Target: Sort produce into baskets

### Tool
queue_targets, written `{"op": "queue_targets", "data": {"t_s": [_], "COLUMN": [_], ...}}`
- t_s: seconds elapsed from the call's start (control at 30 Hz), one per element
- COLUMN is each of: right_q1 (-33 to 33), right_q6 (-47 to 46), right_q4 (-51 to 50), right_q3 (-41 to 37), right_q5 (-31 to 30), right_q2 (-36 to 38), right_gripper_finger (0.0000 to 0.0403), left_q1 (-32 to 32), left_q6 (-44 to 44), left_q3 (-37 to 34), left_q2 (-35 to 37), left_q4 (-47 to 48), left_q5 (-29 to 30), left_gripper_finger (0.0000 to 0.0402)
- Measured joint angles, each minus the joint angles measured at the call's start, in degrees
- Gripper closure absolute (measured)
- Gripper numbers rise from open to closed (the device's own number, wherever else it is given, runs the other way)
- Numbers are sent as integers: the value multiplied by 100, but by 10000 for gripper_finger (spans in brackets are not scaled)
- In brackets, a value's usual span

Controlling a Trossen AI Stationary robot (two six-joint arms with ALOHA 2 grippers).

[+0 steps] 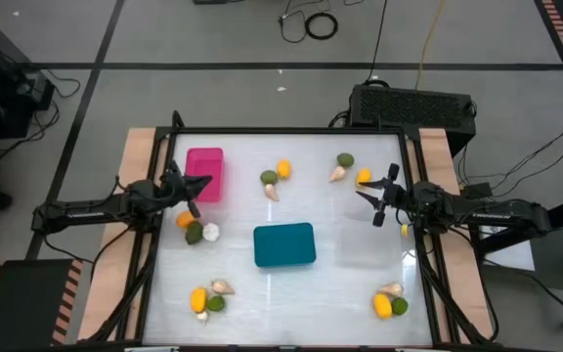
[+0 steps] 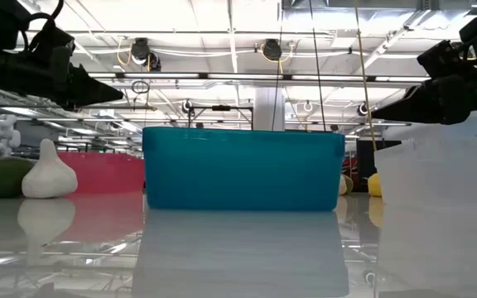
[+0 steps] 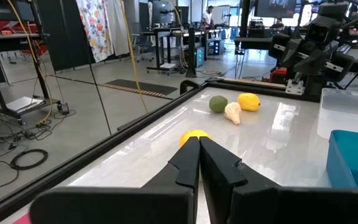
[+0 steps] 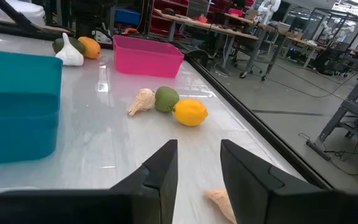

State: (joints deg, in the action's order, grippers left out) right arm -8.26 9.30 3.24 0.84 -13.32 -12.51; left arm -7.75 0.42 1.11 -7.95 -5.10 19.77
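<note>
Nothing has been sorted yet, judging by the layout: the pink bin (image 1: 204, 174), the teal bin (image 1: 284, 244) and the clear bin (image 1: 371, 247) all look empty, and the produce lies in five small clusters on the table (image 1: 311, 293).

The left gripper (image 1: 199, 185) hovers just off the pink bin's inner edge with its fingers pressed together and nothing between them. The right gripper (image 1: 369, 196) hangs near the far right cluster, fingers partly apart and also empty; in its wrist view a beige bulb (image 4: 219, 200) lies on the table just beyond its fingertips.

For the right arm the sensible first pick appears to be that cluster: a green fruit (image 1: 345, 159), the bulb (image 1: 337, 175) and a yellow fruit (image 1: 364, 177), the bulb lying close to both fruits. The yellow one is nearest the gripper. It would do best to widen the fingers first, descend straight over the fruit's short axis and close on its middle, so the oval does not squirt out sideways (the smooth table will let a nudged piece roll).

The left arm has a similar trio near it: an orange fruit (image 1: 184, 220), a green one (image 1: 194, 233) and a bulb (image 1: 210, 232), packed tightly. It must open before descending, and taking an outer piece first should avoid scattering the rest.

Each kind needs one bin; the faint clear bin is easy to misjudge, so a release should come well inside its walls
</note>
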Motion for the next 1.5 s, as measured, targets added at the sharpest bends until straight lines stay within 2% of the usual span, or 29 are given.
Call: {"op": "queue_targets", "data": {"t_s": [0.13, 0.2, 0.27, 0.33, 0.4, 0.5, 0.67, 0.77, 0.9, 0.97, 1.13, 1.3, 1.37, 1.5], "right_q1": [-2, -3, -4, -4, -2, -2, 9, 9, 9, 9, 12, 82, 209, 468], "right_q6": [-1768, -2387, -2676, -2869, -2891, -2899, -2903, -2903, -2923, -2924, -2923, -2799, -2640, -2189], "right_q4": [127, 360, 692, 1094, 1541, 2148, 2766, 3280, 3920, 4000, 4006, 3997, 3969, 3459], "right_q3": [-4, -4, -4, -4, -4, -4, -4, -4, 39, 166, 690, 1470, 1851, 2707], "right_q5": [7, -61, -185, -178, -161, -155, -153, -153, -153, -153, -116, 562, 650, 746], "right_q2": [0, 0, 0, 0, -21, -104, -446, -815, -1450, -1780, -2717, -3771, -4202, -4973], "right_gripper_finger": [289, 289, 289, 289, 289, 289, 289, 289, 289, 289, 289, 289, 289, 289], "left_q1": [-2, 0, 0, 1, 0, -2, -11, -11, 4, 52, 173, 327, 395, 543], "left_q6": [-94, -884, -2004, -2625, -2708, -2840, -2569, -2555, -2339, -2152, -1301, -455, -79, 147], "left_q3": [0, 2, 0, 1, 0, 0, 34, 363, 1018, 1380, 2356, 3501, 3841, 4128], "left_q2": [0, -1, -2, -2, -2, -38, -106, -238, -700, -1064, -2049, -2705, -2883, -3133], "left_q4": [0, 0, -2, -2, 0, -114, -525, -424, 127, 498, 1522, 2943, 3407, 3610], "left_q5": [0, -51, -255, -280, -146, -263, -1450, -1997, -2983, -3221, -3210, -2940, -2763, -2463], "left_gripper_finger": [385, 385, 385, 385, 385, 384, 384, 385, 385, 385, 385, 382, 374, 336]}}
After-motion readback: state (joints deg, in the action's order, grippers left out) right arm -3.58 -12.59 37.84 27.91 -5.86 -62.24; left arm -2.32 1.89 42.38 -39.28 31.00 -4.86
